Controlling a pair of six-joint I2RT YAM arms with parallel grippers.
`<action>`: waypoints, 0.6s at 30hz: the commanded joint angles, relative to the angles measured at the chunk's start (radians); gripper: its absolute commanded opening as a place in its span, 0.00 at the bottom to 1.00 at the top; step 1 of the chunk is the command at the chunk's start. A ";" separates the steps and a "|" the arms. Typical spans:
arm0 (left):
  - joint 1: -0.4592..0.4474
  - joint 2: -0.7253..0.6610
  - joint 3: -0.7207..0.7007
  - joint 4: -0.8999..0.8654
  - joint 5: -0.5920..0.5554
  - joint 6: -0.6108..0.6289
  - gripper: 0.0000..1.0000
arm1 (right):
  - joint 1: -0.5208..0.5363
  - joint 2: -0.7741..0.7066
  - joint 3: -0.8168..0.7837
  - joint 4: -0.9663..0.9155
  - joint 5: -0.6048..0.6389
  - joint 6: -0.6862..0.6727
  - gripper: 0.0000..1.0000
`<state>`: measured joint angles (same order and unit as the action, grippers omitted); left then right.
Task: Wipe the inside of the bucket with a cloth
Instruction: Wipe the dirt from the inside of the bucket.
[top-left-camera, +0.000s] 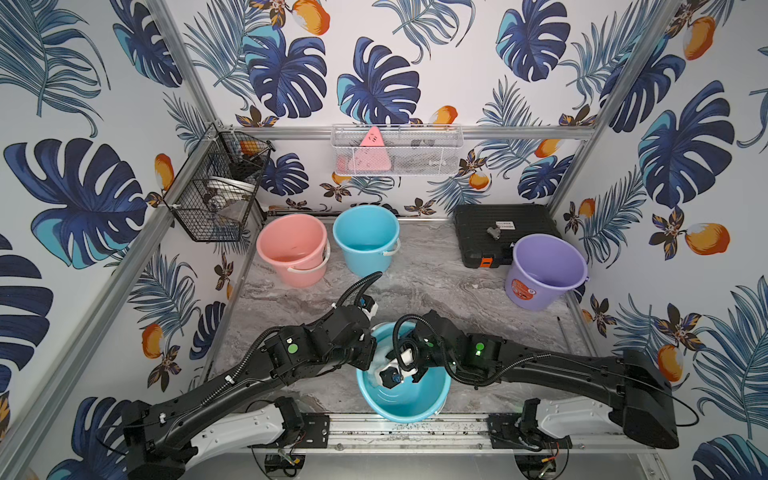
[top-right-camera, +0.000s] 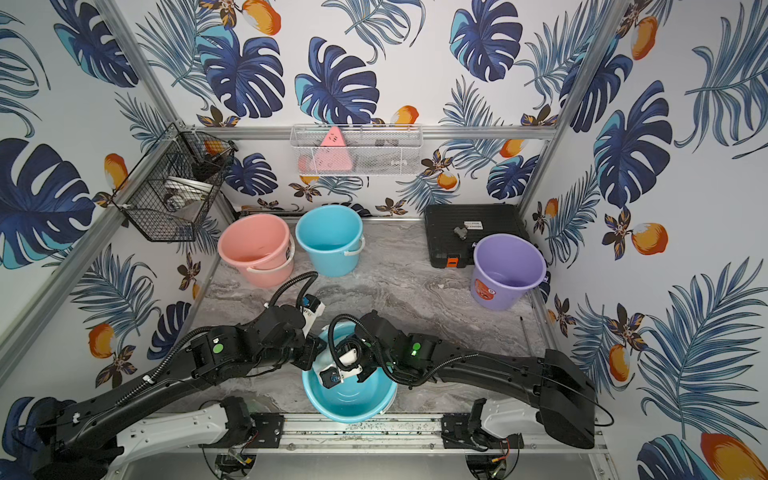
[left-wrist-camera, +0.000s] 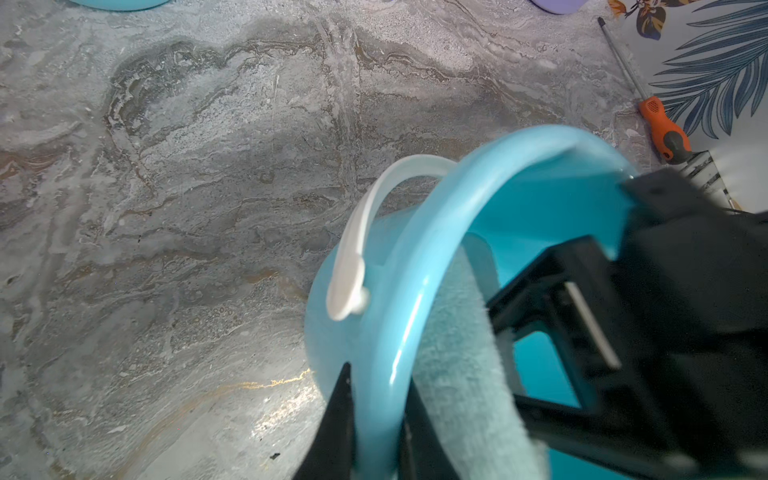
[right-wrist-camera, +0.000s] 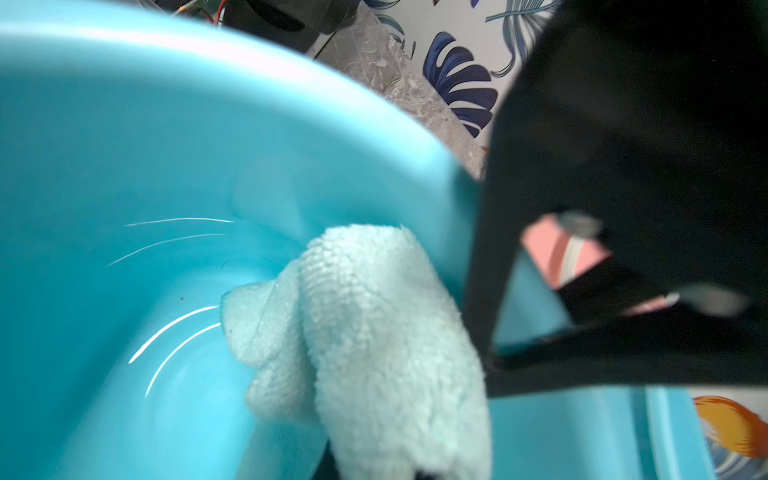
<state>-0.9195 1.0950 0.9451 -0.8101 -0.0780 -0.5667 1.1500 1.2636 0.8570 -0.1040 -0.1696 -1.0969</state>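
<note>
Right gripper (right-wrist-camera: 376, 467), closed on one end of the cloth (right-wrist-camera: 386, 340), reaches down inside the bucket (top-left-camera: 415, 399). The fluffy free end bunches against the bucket's inner wall, below the rim and above the floor. Left gripper (left-wrist-camera: 376, 415) is clamped on the bucket's rim, one finger outside the wall and one inside, close to the pivot of the white handle (left-wrist-camera: 357, 249), which lies outside the wall. In both top views the two wrists meet over the bucket's mouth and hide part of the cloth.

Handling, as judged: the cloth is light, limp and compressible, so it passes on pressure only close to the pinch. A hold on a folded wad, with little left trailing, should keep the pile pressed to the plastic. The bucket looks light, thin-walled and glossy, and unbraced it would probably slide or tip under a wiping push. The rim is therefore the natural place to hold it, near the handle pivot, where the wall is likely stiffest.
</note>
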 joint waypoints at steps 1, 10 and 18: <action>0.000 -0.006 -0.006 0.024 -0.009 0.006 0.00 | 0.002 -0.058 0.039 -0.159 0.058 -0.070 0.00; 0.000 -0.017 -0.018 0.034 0.001 0.001 0.00 | 0.019 -0.127 0.087 -0.254 0.250 -0.193 0.00; 0.000 -0.017 -0.017 0.034 0.003 0.002 0.00 | 0.029 -0.027 0.072 -0.216 0.346 -0.274 0.00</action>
<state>-0.9195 1.0779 0.9272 -0.8078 -0.0776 -0.5674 1.1763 1.2091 0.9333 -0.3294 0.1268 -1.3197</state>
